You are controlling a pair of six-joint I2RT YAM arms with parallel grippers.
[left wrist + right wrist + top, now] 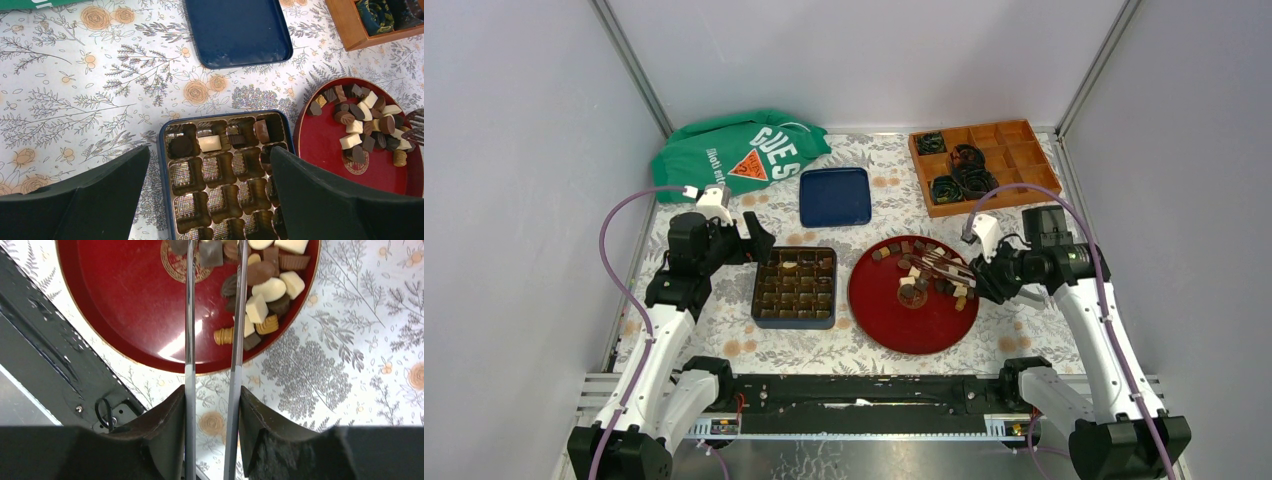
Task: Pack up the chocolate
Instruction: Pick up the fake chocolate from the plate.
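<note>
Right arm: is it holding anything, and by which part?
The right gripper holds metal tongs in its jaws, toward their back end; their tips reach over the chocolate on the red plate. The left gripper, jaws open, holds nothing.

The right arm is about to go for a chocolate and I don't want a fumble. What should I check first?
1. The right hand holds the tongs: ok, shut on both arms.
2. Tong tips over the chocolates on the red plate: ok.
3. A piece between the tips: cannot tell, they run out of the wrist view.
4. The box has empty cells: ok, most are free.
5. The left hand is open and holds nothing: ok.
</note>
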